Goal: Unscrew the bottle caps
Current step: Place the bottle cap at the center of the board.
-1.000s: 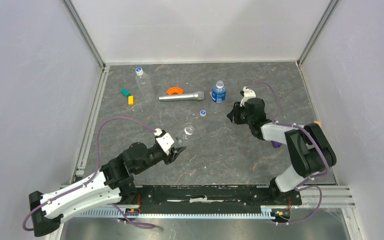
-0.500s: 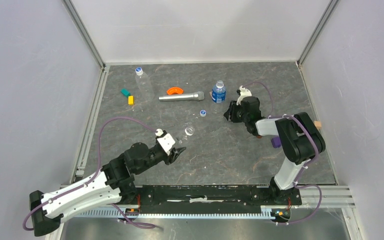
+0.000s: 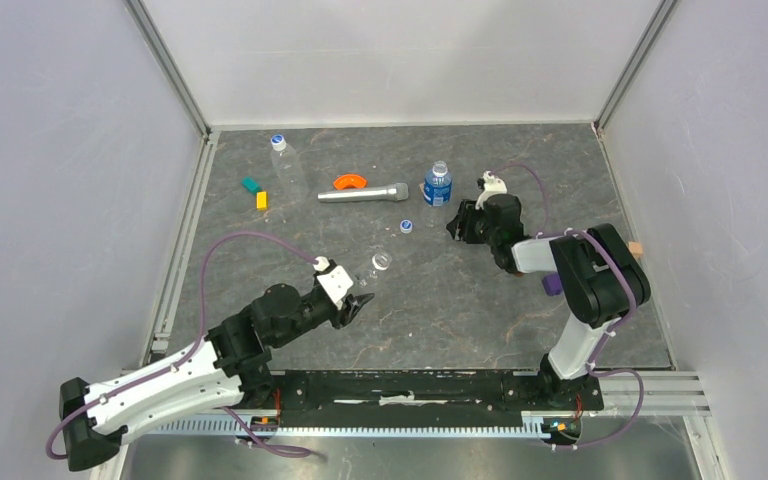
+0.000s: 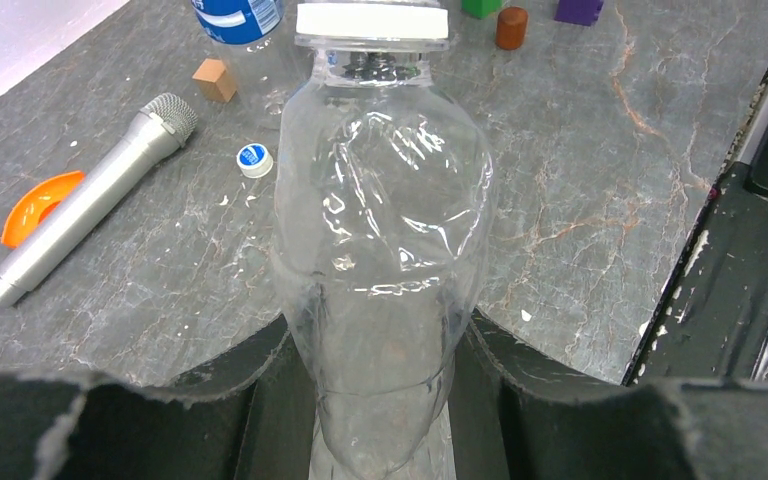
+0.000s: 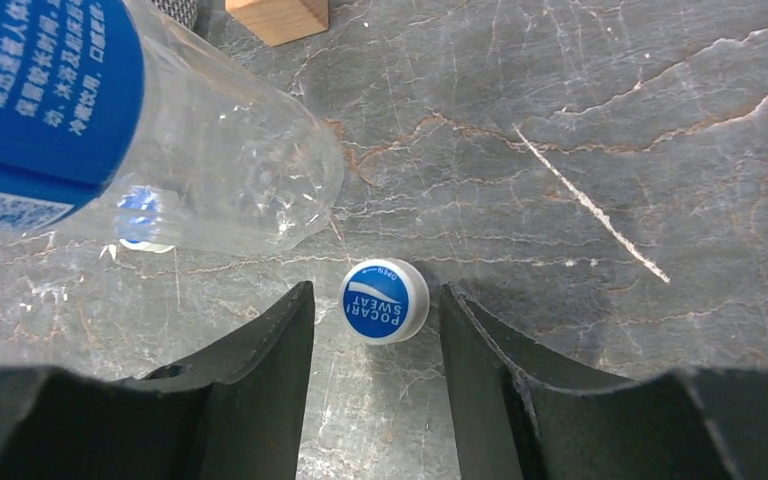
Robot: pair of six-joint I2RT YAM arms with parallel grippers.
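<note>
Near the far left corner of the table (image 3: 460, 300) is a clear bottle (image 3: 284, 170) with a blue-topped cap (image 3: 278, 141) on it. A green block (image 3: 251, 185) and a yellow block (image 3: 261, 200) sit just beside it toward the left edge.

Toward the near edge, the left gripper (image 3: 358, 303) is clamped on the lower body of a second clear bottle (image 4: 380, 230), whose white-rimmed neck (image 4: 371, 20) is open.

Toward the far edge, an orange curved piece (image 3: 349, 181) touches or nearly touches a silver microphone (image 3: 364, 192). In front of the microphone's head a loose cap (image 3: 406, 225) lies on the table, near the blue-label bottle (image 3: 438, 186).

Just right of that bottle, the right gripper (image 3: 458, 223) has its fingers parted. Another cap (image 5: 385, 301), blue top up, lies on the table between them with a gap on each side.
</note>
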